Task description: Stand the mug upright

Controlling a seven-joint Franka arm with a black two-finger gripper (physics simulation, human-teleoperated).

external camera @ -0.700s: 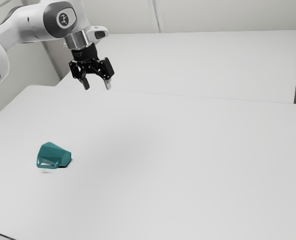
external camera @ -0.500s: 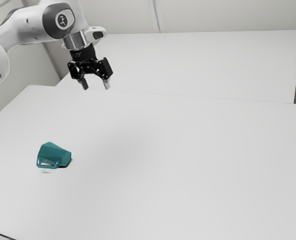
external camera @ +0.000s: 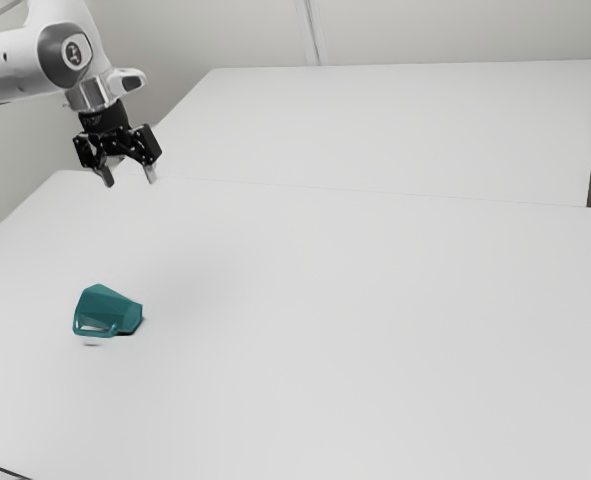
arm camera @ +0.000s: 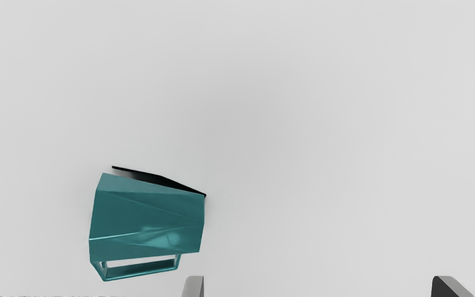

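One mug (external camera: 107, 311), teal and faceted, lying on its side on the bench (external camera: 325, 330). Wider end toward the exterior view's left, narrower end toward its right. I take the wider end for the mouth; its opening cannot be made out. Handle (arm camera: 142, 274) out to one side, close to the bench surface.

Pincer (external camera: 130, 181): well above the bench, fingers apart, nothing between them. Upright condition not met.

Risks, as judged:
1. Lateral miss. In the wrist view the mug lies off to one side of the gap, not below it. A straight descent would probably close on air, or bring the nearer finger (arm camera: 194, 286) down by the narrow end. Hand needs centring over the body.
2. Handle fouling. It stands on the side toward the fingers; a tip could catch in its loop or press on it and twist the mug.
3. Slip. The body tapers, so a grip across sloping facets may squeeze it out lengthwise, or rock it onto another facet.
4. Turning too low. Base or rim could strike the bench and wrench the mug in the grip.
5. Early release. If let go with the base not flat, it would likely topple.
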